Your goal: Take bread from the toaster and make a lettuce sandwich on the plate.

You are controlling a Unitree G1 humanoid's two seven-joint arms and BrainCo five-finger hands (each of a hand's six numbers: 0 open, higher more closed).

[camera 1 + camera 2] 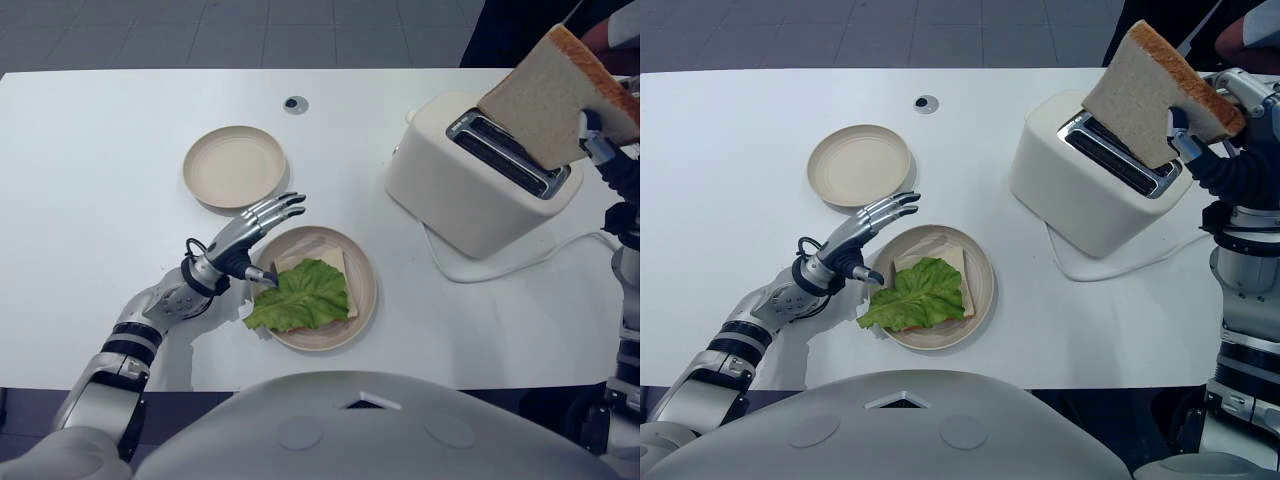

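Scene: white worktop seen from above, with the toaster at 2 o'clock and the plate near the centre
Right hand: right hand raised above the toaster, fingers closed on the right-hand edge of a bread slice
Held slice: tilted, broad face towards the viewer, one corner pointing down over the slot; whether it has fully cleared the slot cannot be told
Plate: holds a bottom slice with a lettuce leaf on top; the leaf's long axis runs from 8 to 2 o'clock and its tip overhangs the rim at 8 o'clock
Key relation: the plate lies at 8 o'clock from the held slice, well apart, across the toaster's front corner; the right hand is the one carrying the bread
Left hand: left hand at the plate's 9 o'clock, just beside the rim, fingers spread and holding nothing, fingertips pointing to 2 o'clock
Judgement: the top slice looks due to go flat onto the lettuce
Other things: an empty second plate at 11 o'clock; the toaster's cable curls at its 6 o'clock
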